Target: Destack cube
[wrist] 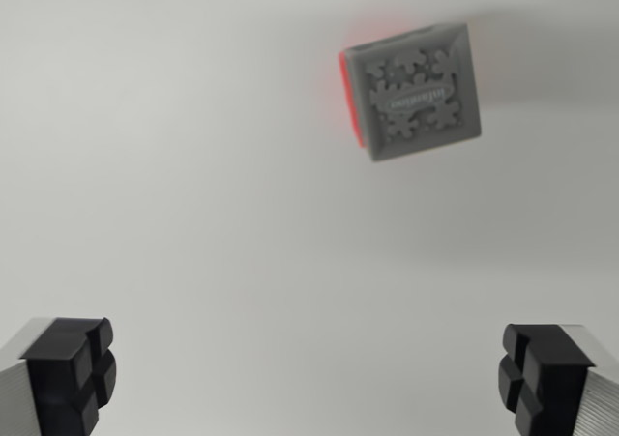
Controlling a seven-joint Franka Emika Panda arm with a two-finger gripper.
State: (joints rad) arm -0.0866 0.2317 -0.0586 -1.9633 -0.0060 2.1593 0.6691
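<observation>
Above the spread tool (pixel 308 383), grey cube (pixel 419 93)

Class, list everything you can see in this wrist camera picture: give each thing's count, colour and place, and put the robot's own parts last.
grey cube: one, grey, embossed gear pattern on its top face, upper right of the wrist view, on top of the red cube.
red cube: one, red, only a sliver showing along the grey cube's left edge, underneath it.
surface: one, plain white, fills the view.
gripper: one, black pads on silver fingers at the bottom corners, wide apart, holding nothing.
</observation>
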